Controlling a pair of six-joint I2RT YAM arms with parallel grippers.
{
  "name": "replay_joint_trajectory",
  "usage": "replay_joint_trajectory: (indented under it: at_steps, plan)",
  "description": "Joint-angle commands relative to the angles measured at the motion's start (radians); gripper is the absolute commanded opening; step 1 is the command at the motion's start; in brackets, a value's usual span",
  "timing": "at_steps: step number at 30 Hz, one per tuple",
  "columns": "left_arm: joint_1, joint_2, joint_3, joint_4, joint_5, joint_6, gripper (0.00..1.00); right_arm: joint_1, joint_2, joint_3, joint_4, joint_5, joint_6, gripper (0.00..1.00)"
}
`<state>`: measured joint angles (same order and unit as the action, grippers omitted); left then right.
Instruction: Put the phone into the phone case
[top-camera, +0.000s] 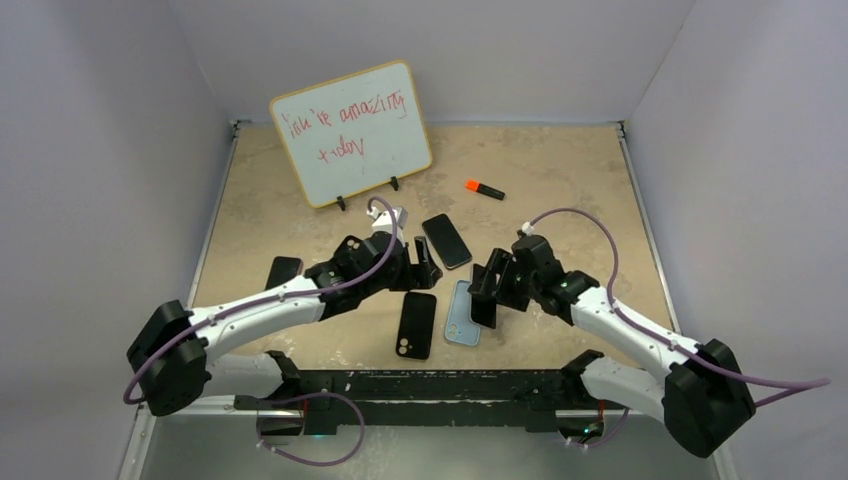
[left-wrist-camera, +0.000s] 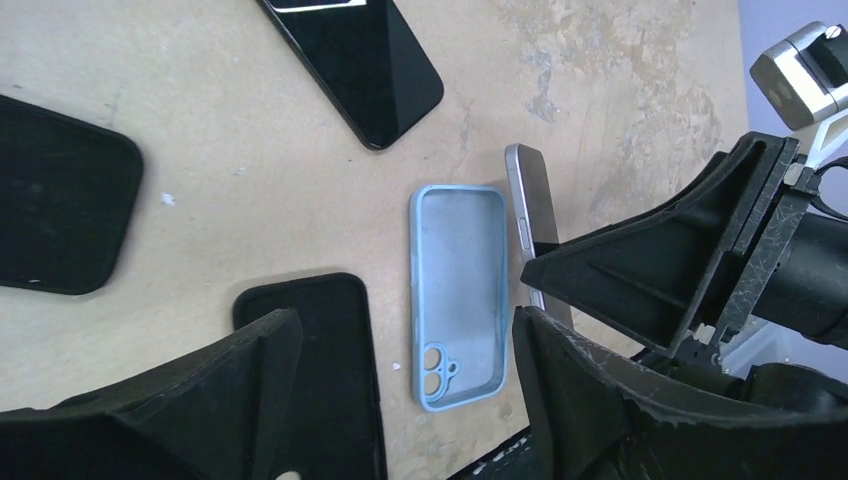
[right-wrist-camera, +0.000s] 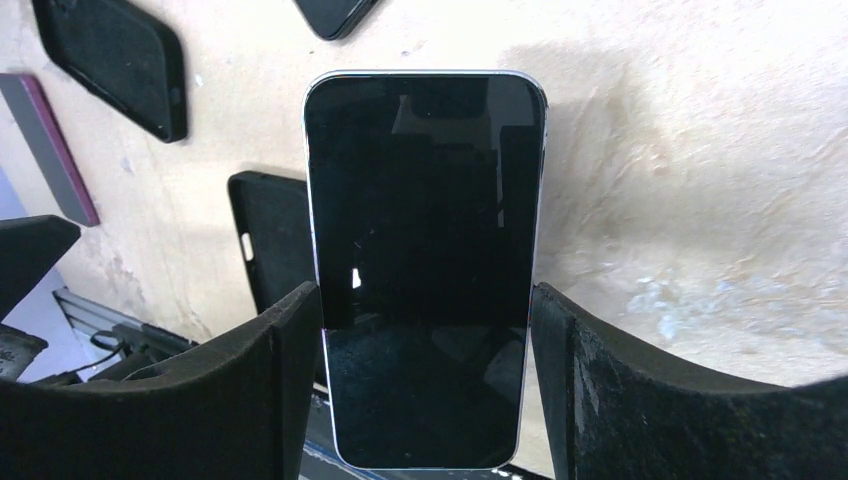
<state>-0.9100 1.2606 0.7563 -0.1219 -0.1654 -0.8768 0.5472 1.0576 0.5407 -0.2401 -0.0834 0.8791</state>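
— Near the front middle of the worktop (top-camera: 560, 200), where was the phone (right-wrist-camera: 425, 250)?

— You had it in your right pincer (right-wrist-camera: 425, 300), clamped across its width with one finger on each long edge and its dark screen facing the wrist camera. From the left wrist it showed edge-on, raised up just beside one long side of the light blue phone case (left-wrist-camera: 458, 290). Whether it touched the case I could not tell.

— And the case itself?

— It lay flat on the worktop, hollow side up, its bare inside showing.

— What about the left pincer?

— Your left pincer (left-wrist-camera: 405, 330) stood wide, its fingers well apart, hanging over the blue case and a black case (left-wrist-camera: 340, 380) next to it. Further back lay a black phone (top-camera: 446, 241), and behind that a whiteboard (top-camera: 350, 135) and an orange marker (top-camera: 484, 188).
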Motion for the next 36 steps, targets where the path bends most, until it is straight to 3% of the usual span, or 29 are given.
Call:
replay_joint_trajectory:
  at_steps: [1,7,16,31,36]
  plan:
    - [0.009,-0.096,0.01,-0.099,-0.081,0.083,0.81,0.074,-0.013,0.071,0.056,0.064,0.132,0.48]
    - [0.011,-0.193,0.017,-0.154,-0.15,0.149,0.8,0.173,0.019,0.077,0.098,0.151,0.22,0.48]
    - [0.011,-0.202,0.012,-0.203,-0.164,0.162,0.78,0.271,0.113,0.096,0.131,0.251,0.281,0.48]
    - [0.011,-0.141,-0.01,-0.131,-0.111,0.165,0.75,0.308,0.151,0.066,0.091,0.335,0.283,0.53]
    - [0.011,-0.151,-0.029,-0.126,-0.101,0.16,0.74,0.314,0.148,0.055,0.081,0.326,0.307,0.59]
